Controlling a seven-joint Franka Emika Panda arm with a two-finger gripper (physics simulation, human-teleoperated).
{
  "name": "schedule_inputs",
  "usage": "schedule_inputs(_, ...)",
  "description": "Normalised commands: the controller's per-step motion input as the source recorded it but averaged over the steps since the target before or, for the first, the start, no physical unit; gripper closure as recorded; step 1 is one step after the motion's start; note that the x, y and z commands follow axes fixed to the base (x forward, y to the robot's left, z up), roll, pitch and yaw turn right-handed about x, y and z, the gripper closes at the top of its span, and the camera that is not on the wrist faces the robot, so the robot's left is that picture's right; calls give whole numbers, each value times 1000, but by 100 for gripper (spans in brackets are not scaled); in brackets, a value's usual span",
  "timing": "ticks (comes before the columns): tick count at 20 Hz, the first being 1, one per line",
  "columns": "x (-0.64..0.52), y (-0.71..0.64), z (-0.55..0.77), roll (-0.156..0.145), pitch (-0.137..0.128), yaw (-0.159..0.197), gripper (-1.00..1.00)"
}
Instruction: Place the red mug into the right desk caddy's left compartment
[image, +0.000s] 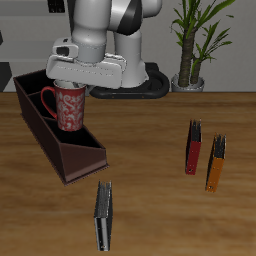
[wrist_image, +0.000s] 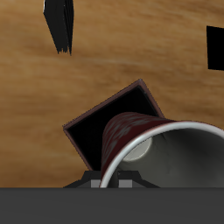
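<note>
- While the gripper (image: 68, 84) hangs over the caddy (image: 60, 140), the mug (image: 70, 108) sits clamped in its fingers, above the front end compartment.
- Dropping it now risks clipping a divider and tipping, or landing in the wrong slot.

No readable text or labels, as far as visible.

Table (image: 150, 150): wooden, brown grain, carrying four loose items. Right desk caddy (image: 60, 140): dark brown, long, open-topped, lying slantwise on the table. Red book (image: 193, 147): lying well apart from the caddy, across the table. Orange book (image: 216, 162): lying just beside the red book. Dark book (image: 103, 215): sitting nearer the table's front edge than the caddy's sloped end.
</note>
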Motion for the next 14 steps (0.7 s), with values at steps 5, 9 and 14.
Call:
schedule_inputs(5, 68, -49, -183, -16, 28, -11, 100)
schedule_inputs(9, 104, 24, -263, 9, 33, 1, 100)
schedule_inputs(14, 106, -13, -278, -1, 37, -7, 100)
